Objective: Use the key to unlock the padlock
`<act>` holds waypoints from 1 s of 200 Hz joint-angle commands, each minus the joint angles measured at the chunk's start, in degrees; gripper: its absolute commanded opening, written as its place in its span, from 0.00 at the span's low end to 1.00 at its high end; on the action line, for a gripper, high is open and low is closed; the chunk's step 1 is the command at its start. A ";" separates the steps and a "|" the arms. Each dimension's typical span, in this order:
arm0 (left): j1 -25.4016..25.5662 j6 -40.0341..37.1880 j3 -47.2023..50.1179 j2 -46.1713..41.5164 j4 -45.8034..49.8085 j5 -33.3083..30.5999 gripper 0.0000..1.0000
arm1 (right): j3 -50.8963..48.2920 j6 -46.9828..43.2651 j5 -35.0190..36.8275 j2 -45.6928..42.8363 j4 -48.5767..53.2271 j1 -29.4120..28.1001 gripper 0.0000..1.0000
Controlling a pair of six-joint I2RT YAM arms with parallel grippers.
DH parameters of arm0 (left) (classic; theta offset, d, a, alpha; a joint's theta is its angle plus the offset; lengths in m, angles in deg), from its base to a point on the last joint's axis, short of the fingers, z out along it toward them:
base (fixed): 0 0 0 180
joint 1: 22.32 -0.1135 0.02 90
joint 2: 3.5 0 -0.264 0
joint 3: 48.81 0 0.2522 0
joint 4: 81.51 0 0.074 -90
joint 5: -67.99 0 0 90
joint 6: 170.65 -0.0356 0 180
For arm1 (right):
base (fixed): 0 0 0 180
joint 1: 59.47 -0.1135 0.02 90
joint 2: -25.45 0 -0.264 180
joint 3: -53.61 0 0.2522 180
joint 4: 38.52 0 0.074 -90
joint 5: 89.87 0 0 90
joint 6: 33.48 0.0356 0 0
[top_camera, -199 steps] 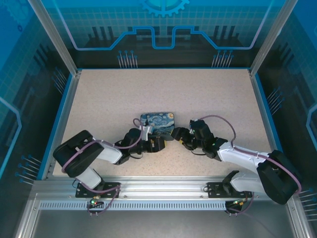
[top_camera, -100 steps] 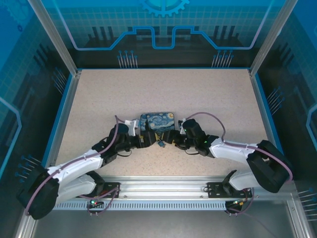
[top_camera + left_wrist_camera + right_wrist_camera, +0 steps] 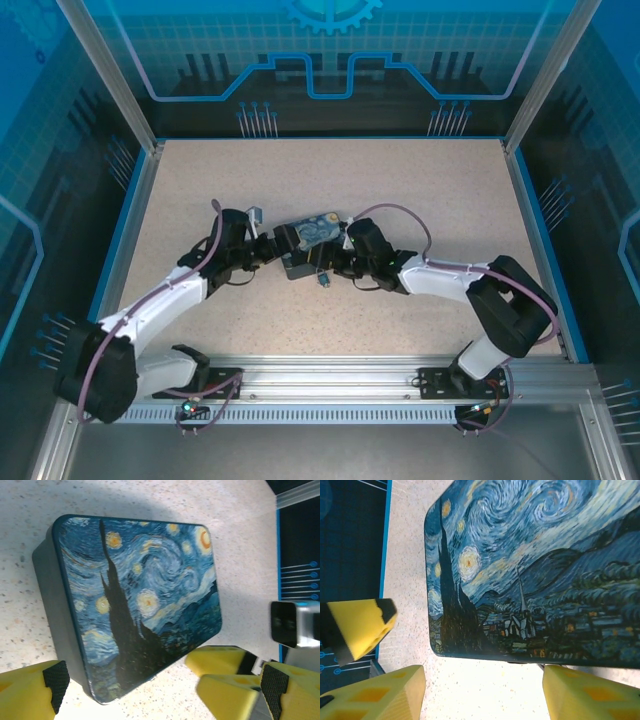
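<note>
A speckled beige table [image 3: 400, 190], edged in blue, is enclosed by translucent blue walls [image 3: 330, 60] on aluminium posts. A Starry Night box [image 3: 316, 230] is set mid-table. The padlock [image 3: 323, 282] is seen just beside its near edge. The left gripper [image 3: 165, 682] and right gripper [image 3: 482, 695] are spread open, with nothing held.

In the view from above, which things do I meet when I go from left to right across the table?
left arm → painted box → right arm

Glossy printed box [image 3: 140, 595], matt speckled tabletop [image 3: 400, 190]
</note>
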 commanded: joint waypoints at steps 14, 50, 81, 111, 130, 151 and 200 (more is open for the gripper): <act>-2.52 -2.11 -3.88 4.05 2.71 3.15 0.99 | -1.51 -8.42 -1.53 -1.91 3.34 0.54 0.63; -3.46 -2.50 -6.20 6.51 3.23 4.24 0.99 | -4.02 -19.42 2.24 -4.22 8.41 0.46 0.59; -3.94 -2.74 -7.86 8.13 3.67 4.95 0.99 | -2.19 -28.38 2.99 -1.66 11.49 0.41 0.53; -4.34 -2.92 -8.67 8.59 3.80 5.40 0.99 | -1.28 -31.17 1.86 1.14 10.74 0.32 0.52; -4.56 -2.79 -8.79 8.76 3.67 5.65 0.99 | -0.59 -31.61 1.13 3.13 10.11 0.21 0.52; -4.69 -2.50 -8.70 8.72 3.42 5.84 0.99 | 0.03 -31.57 0.70 4.95 9.16 -0.06 0.52; -5.03 -1.84 -8.21 8.86 2.65 6.14 0.99 | 1.03 -30.62 -0.36 7.79 7.24 -0.64 0.52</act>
